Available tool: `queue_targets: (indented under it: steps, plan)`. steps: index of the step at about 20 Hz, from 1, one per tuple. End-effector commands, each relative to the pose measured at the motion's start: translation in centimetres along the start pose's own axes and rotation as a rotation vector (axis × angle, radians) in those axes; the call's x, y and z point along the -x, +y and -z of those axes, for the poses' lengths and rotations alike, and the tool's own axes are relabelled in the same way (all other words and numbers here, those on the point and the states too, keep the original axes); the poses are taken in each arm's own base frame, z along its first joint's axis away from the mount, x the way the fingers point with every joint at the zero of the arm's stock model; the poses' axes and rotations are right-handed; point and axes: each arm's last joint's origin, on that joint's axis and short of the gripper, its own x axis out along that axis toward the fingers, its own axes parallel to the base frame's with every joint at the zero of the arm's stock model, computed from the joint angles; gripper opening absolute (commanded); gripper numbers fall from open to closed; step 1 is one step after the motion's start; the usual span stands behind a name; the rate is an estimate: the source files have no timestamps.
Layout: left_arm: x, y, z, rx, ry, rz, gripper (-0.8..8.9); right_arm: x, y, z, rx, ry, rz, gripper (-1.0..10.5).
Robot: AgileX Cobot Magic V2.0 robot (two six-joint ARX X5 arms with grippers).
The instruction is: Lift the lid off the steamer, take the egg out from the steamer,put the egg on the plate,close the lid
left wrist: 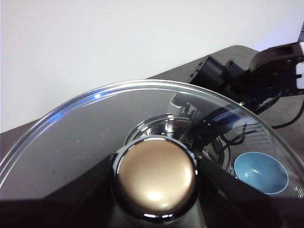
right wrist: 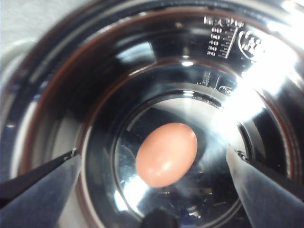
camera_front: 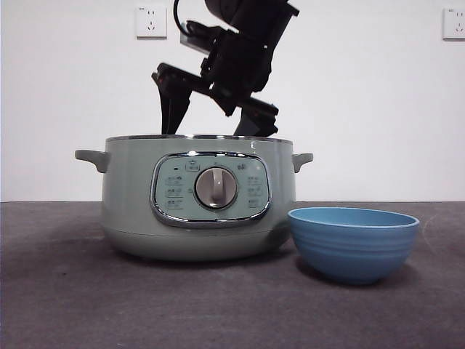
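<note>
Hovering wide open, right gripper (right wrist: 156,164) could knock the pinkish-brown oval egg (right wrist: 166,154) rolling round the shiny steel steamer (camera_front: 196,203), while left gripper (left wrist: 154,178), clamped on the glass lid's (left wrist: 95,133) knob, risks letting it slip.

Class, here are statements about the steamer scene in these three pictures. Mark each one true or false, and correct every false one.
1. The lid sits closed on the steamer. False: the left gripper holds it by the knob, off the pot.
2. The egg lies on the steamer's shiny floor. True.
3. The right gripper is shut on the egg. False: its jaws stand open, one on each side, not touching it.
4. The egg is in the plate. False: in the left wrist view the plate shows no egg.
5. In the front view, the plate stands beside the steamer on the table. True.
</note>
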Motion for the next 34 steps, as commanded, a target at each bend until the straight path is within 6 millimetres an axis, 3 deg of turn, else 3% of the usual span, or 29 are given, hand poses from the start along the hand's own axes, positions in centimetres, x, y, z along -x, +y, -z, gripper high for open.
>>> queue_targets:
  steps: [1,8,17,22,24,27,29,31,34]
  plan:
    - [0.8,0.0,-0.8,0.005,-0.078,0.005,-0.09,-1.4,0.0,0.2,0.009,0.011,0.006,5.3]
    - [0.8,0.0,-0.7,0.002,-0.077,0.006,-0.09,-4.0,-0.4,0.8,0.007,0.035,0.028,5.3]
    - [0.8,0.0,-0.5,-0.002,-0.048,0.008,-0.09,-5.6,-0.6,1.4,-0.022,0.058,0.03,5.3]
    - [0.8,0.0,-0.4,-0.004,-0.041,0.009,-0.09,-5.8,-0.6,1.6,-0.034,0.074,0.024,2.5]
    - [0.8,0.0,-0.4,-0.005,-0.04,0.009,-0.09,-5.9,-0.6,1.7,-0.042,0.077,0.025,2.0]
    - [0.8,0.0,-0.3,-0.005,-0.034,0.009,-0.09,-5.9,-0.6,1.7,-0.042,0.077,0.025,-0.1]
    - [0.8,0.0,-0.3,-0.005,-0.034,0.009,-0.09,-5.9,-0.6,1.6,-0.04,0.068,0.024,-0.1]
    - [0.8,0.0,-0.3,-0.005,-0.034,0.009,-0.09,-5.0,-0.5,1.1,-0.035,0.037,0.024,-0.1]
    - [0.8,0.0,-0.3,-0.005,-0.035,0.009,-0.09,-1.0,0.0,-0.5,-0.018,-0.055,0.022,-0.1]
